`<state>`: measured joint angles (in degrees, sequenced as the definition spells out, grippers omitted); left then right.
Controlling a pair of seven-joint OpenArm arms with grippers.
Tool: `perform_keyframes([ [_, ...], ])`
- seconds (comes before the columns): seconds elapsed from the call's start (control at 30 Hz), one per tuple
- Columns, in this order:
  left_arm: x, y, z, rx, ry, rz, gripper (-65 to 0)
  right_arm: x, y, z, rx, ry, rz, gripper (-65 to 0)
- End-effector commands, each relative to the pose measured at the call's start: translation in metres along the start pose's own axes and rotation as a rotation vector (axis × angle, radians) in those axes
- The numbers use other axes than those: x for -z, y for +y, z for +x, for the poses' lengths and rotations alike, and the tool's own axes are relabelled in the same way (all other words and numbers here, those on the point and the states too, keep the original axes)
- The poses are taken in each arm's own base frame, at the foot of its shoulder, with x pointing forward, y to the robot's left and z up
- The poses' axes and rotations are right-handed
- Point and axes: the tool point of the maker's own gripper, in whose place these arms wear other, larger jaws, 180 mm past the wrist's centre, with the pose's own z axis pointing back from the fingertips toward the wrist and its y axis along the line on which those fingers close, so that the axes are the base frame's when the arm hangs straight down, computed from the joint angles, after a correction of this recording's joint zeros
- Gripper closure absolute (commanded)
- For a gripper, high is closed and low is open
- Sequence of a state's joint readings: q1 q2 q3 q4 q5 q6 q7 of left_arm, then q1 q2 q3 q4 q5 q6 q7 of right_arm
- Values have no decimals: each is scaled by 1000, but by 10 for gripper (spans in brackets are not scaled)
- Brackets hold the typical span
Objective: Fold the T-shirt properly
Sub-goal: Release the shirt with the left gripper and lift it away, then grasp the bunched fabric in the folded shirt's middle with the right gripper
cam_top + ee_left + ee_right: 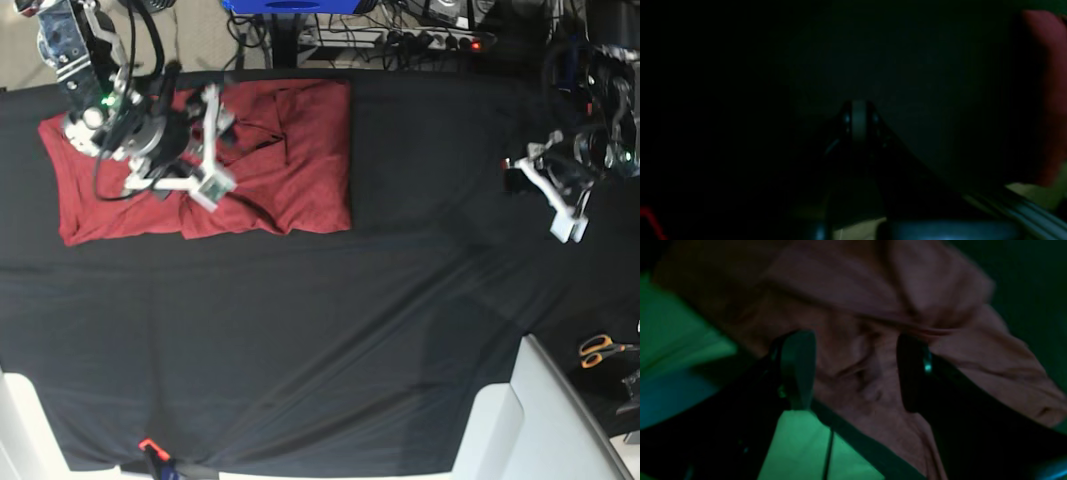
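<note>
The T-shirt (270, 160) lies folded into a red slab at the far left of the black-draped counter (330, 330), though the right arm hangs over its left half and hides the cloth beneath. The right claw (853, 370) stands with its jaws parted above rumpled fabric, nothing between them that I can make out. Off at the counter's right side the left claw (562, 205) is shut on nothing, its own camera almost wholly dark, with only a red blur at the edge.
</note>
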<state>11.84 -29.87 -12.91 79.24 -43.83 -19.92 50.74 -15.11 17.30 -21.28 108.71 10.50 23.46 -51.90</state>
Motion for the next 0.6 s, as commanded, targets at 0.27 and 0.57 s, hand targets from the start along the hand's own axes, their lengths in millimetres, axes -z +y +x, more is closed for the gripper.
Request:
perform_keyframes([
  [0.27, 8, -11, -2, -40, -22, -30, 0, 2, 32, 32, -408, -13, -225, -369],
  [0.57, 10, -12, -7, -47, -14, -32, 0, 33, 29, 36, -626, 33, -382, -369],
])
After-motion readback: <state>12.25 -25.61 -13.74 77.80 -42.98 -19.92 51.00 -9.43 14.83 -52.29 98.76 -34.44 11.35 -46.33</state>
